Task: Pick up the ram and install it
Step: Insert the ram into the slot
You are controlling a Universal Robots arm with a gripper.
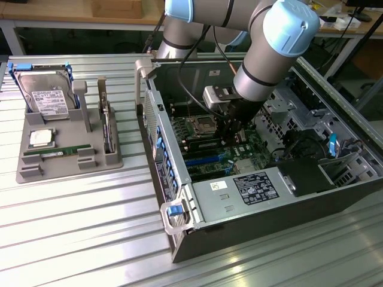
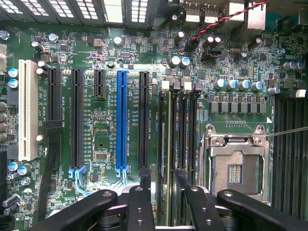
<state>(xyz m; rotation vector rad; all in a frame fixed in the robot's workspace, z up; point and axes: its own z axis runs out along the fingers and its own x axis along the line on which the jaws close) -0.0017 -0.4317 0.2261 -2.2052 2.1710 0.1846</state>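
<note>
While the arm (image 1: 269, 54) is reaching down into the open computer case (image 1: 239, 227), the end effector (image 1: 230, 133) is hovering low over the motherboard (image 2: 96, 57). From the wrist view, the end effector (image 2: 162, 177) is standing with its black fingers (image 2: 143, 185) apart. They are straddling the bank of long memory slots (image 2: 185, 130) just beside the empty processor socket (image 2: 236, 168). I am not seeing anything clamped between them. A thin greenish strip is running along the slot between the fingers, but I cannot tell whether that is a seated stick or just the slot itself.

The ram (image 1: 57, 152) that I can make out plainly is lying flat in a grey tray (image 1: 30, 173). The tray is sitting on the desk (image 1: 90, 239) toward the edge at the exterior view's left, well apart from the case. A hard drive (image 1: 46, 95) is leaning at the tray's far end, and a square silver processor chip (image 1: 42, 138) is resting just behind the ram.

So the ram is lying off to the exterior view's left of the end effector, outside the case wall and lower than the case's top rim. Its long axis is running roughly along the tray's near edge, and I am judging that to be close to parallel with the memory slots. The end effector is nearest to those slots and is touching nothing on the tray.
</note>
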